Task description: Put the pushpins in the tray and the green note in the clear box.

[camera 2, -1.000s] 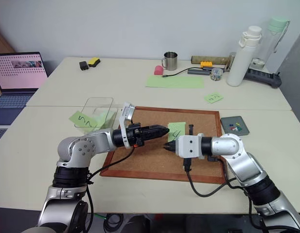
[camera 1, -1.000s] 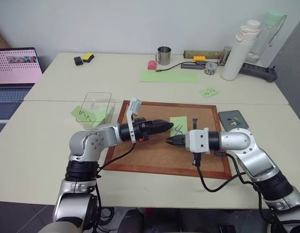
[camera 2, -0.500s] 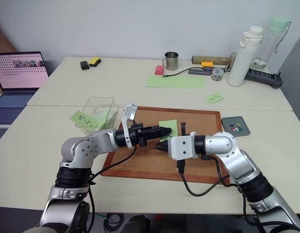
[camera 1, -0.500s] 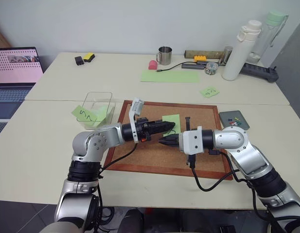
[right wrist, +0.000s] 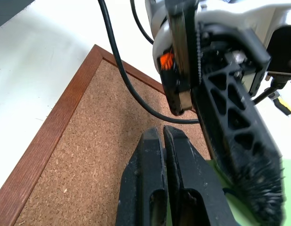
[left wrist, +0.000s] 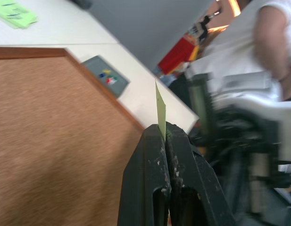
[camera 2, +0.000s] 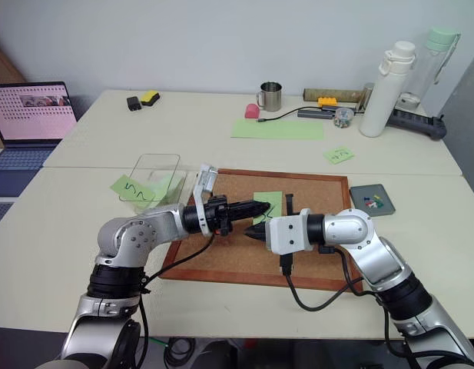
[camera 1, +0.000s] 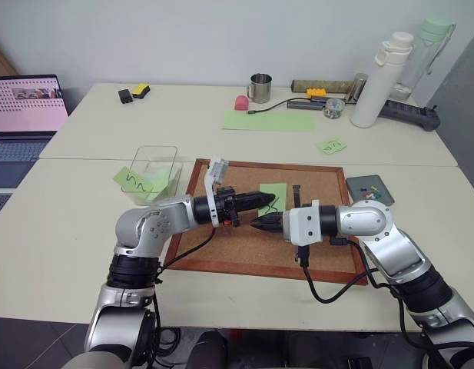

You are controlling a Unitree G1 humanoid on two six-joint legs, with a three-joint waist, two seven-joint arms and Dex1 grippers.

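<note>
My left pincer (camera 1: pixel 269 197) has closed on the green note (camera 1: pixel 272 196) over the corkboard (camera 1: pixel 244 250).

A second ago its fingers stood apart beside the note; now they are pressed together on the note's edge (the left wrist view shows the sheet standing up thin between them). My right pincer (camera 1: pixel 257 224) stays closed on the note, just below and near the left one. The note has shifted slightly left on the board since then. Its black scribble reads as no word. Farther right the tray (camera 1: pixel 369 189) holds small coloured pins; farther left sits the clear box (camera 1: pixel 154 171) on the desk (camera 1: pixel 60 223).
</note>
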